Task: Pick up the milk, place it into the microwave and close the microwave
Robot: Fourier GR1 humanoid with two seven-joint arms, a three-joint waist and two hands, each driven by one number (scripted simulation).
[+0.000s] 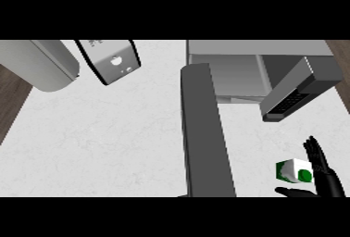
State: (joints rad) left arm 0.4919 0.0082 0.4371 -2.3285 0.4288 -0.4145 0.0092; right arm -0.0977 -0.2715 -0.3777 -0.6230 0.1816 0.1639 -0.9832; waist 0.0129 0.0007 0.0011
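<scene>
At the near right corner of the white counter (103, 139), our right hand (322, 173) stands released, fingers straight beside the milk (294, 170), thumb just nearer. The microwave (232, 69) sits far right, its door (205, 134) swung open toward us, leaving bare counter between. The milk is a small white carton with green markings.

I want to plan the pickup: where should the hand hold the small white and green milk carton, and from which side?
Probably across the two opposite flat side walls of the white and green milk carton, coming from its right, where the black right hand already stands open, fingers beside it and thumb below. Its boxy shape offers parallel faces.
</scene>
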